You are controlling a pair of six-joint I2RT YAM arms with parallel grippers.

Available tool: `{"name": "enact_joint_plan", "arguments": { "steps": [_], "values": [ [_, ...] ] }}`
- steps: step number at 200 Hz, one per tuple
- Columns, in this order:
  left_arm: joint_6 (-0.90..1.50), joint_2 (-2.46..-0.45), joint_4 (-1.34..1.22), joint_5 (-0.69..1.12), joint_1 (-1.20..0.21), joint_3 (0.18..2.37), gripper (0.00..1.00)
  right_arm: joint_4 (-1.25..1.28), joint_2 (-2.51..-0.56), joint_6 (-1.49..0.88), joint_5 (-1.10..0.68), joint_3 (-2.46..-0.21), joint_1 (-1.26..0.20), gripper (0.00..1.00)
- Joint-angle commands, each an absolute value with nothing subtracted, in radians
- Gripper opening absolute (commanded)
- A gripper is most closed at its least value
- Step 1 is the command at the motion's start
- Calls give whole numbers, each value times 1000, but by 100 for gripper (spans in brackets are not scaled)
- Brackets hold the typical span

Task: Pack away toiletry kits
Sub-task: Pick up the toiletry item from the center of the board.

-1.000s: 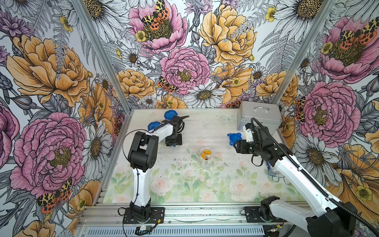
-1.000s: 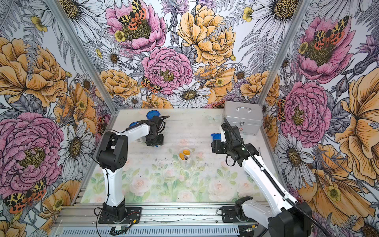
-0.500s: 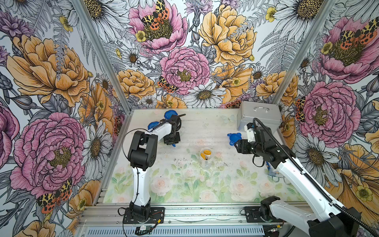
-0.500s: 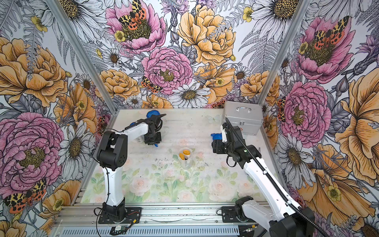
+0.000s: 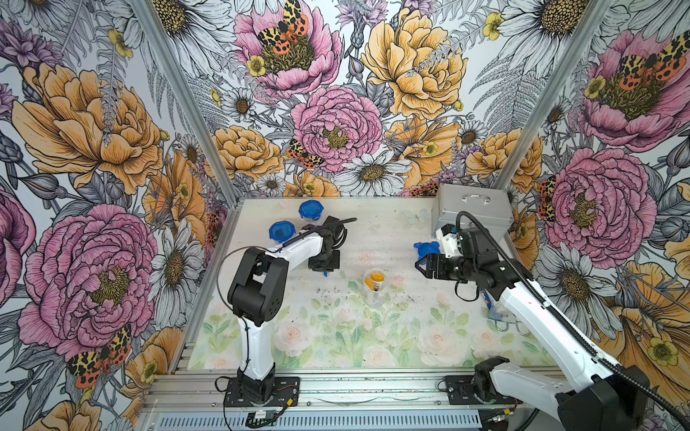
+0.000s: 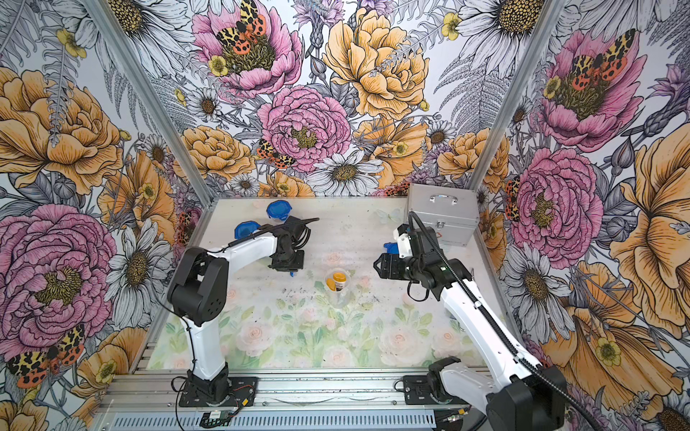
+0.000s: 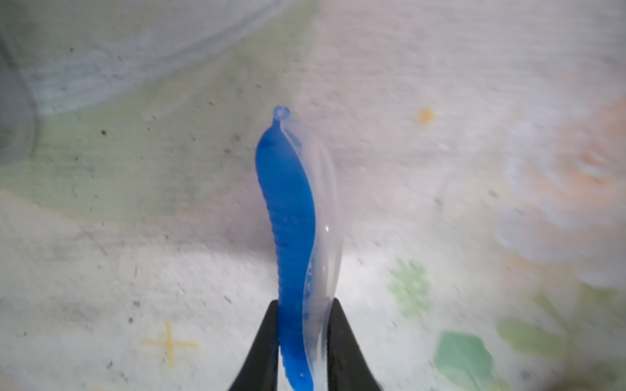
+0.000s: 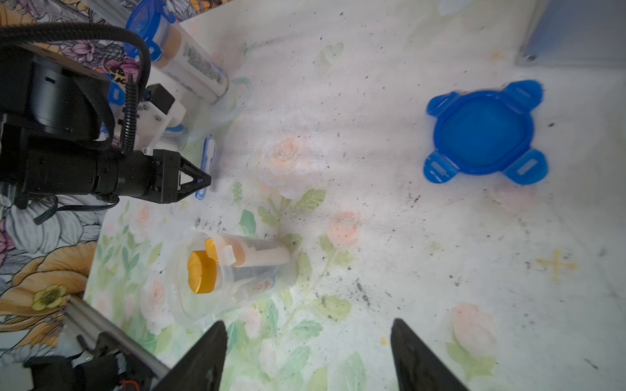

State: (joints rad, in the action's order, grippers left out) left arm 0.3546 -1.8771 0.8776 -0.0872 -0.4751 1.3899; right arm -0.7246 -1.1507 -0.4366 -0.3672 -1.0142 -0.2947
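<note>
Toothbrush (image 7: 288,210) sits clamped in left gripper (image 7: 303,304); right gripper (image 8: 307,321) gapes

Table (image 5: 336,336): flat surface, floral print, dark specks. Standing on it:
- 1 open cup (image 5: 374,298), centre, holding gold-capped bottles (image 5: 377,278).
- 1 lidded cup (image 5: 282,231), far left; 2nd lidded cup (image 5: 310,209) just behind it.
- 1 case (image 5: 472,212), far right corner.

1 loose lid (image 5: 426,249) lies flat between open cup and case.
</note>
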Motion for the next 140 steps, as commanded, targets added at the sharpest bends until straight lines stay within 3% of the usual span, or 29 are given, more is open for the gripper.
{"name": "enact_joint_plan", "arguments": {
  "steps": [1,69,140],
  "values": [
    [318,-1683,874,-32,-490,1363,0,-711,-1219,-474,-543,-1082,-290,76],
    [215,-1353,717,157,-660,1176,0,-653,-1455,-515,-739,-1294,-371,76],
    [208,-1325,712,215,-744,1181,0,-517,-1582,-631,-777,-1342,-499,72]
  ]
}}
